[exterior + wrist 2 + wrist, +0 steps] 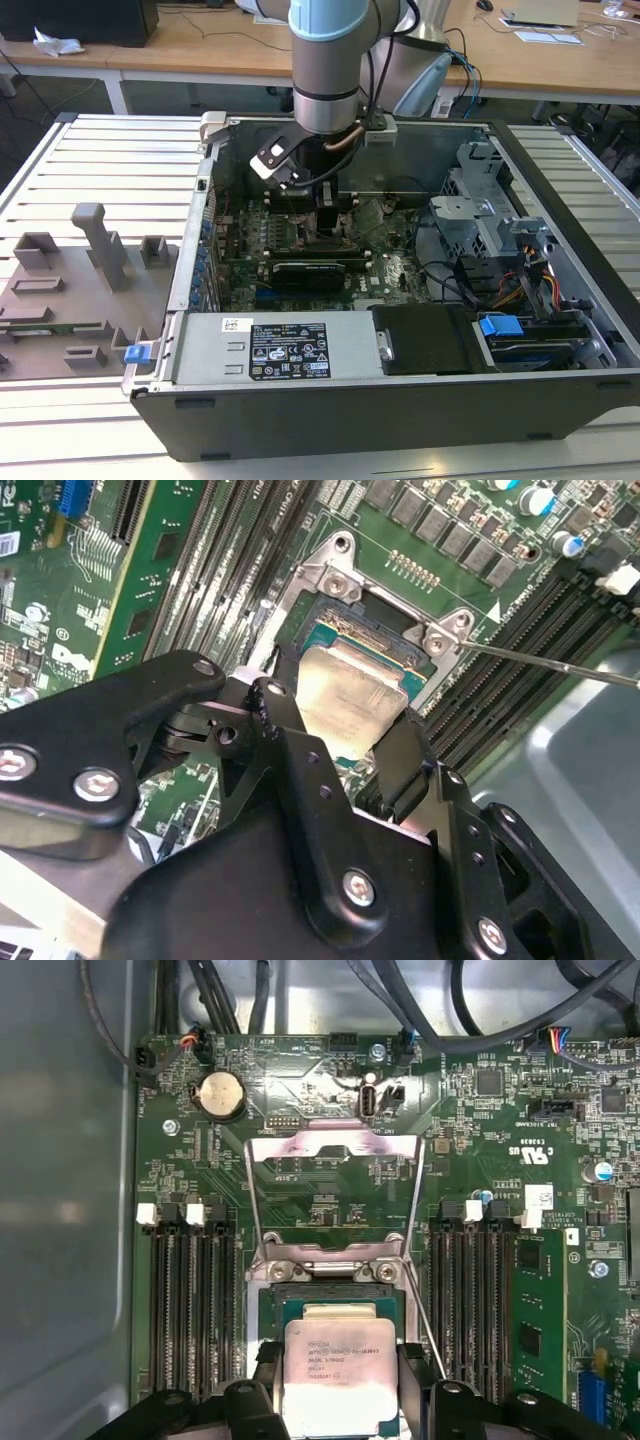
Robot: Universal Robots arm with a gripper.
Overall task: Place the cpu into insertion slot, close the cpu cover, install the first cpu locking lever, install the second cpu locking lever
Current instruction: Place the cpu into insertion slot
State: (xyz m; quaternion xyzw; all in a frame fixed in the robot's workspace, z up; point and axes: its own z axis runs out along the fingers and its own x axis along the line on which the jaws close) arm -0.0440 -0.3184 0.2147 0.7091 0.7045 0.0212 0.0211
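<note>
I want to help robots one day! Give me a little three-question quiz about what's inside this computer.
1. True or false: the thin metal cpu cover frame is shut over the square insertion slot.
2. What does the black gripper hold? A) a silvery-grey square cpu B) a blue cable C) nothing
3. Fill in: the round silver coin battery sits on the green ____.
Key: 1 false, it stands open; 2 A; 3 motherboard.
</note>
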